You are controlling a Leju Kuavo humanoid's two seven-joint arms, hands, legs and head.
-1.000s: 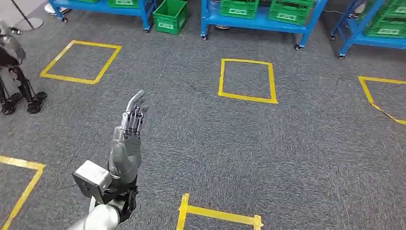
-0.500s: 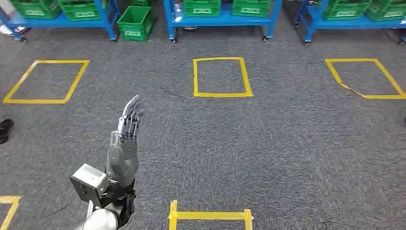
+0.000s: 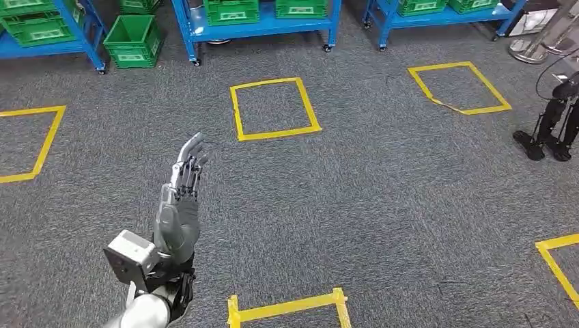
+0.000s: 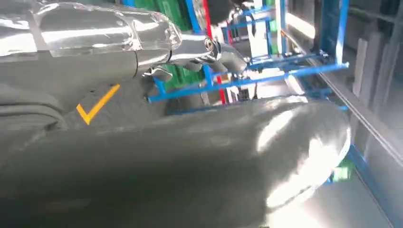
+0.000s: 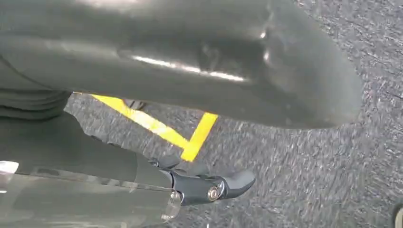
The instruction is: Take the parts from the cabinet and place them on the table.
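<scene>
The left hand [image 3: 179, 208] was raised over the grey floor [image 3: 382, 198], fingers [image 3: 189, 164] straight, close together, holding nothing. The right hand [image 5: 190, 61] held nothing, fingers extended. Green crates [image 3: 133, 41] sat by blue shelving carts [image 3: 259, 24] along the floor's far edge.

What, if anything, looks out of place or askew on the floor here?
One green crate sits on the carpet beside the blue shelving carts rather than on a shelf. The left robot hand is raised and holds nothing.

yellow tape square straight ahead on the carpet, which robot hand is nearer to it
Left. The left robot hand is raised, fingers extended toward the yellow tape square. The right robot hand hangs low over the carpet, farther back.
</scene>
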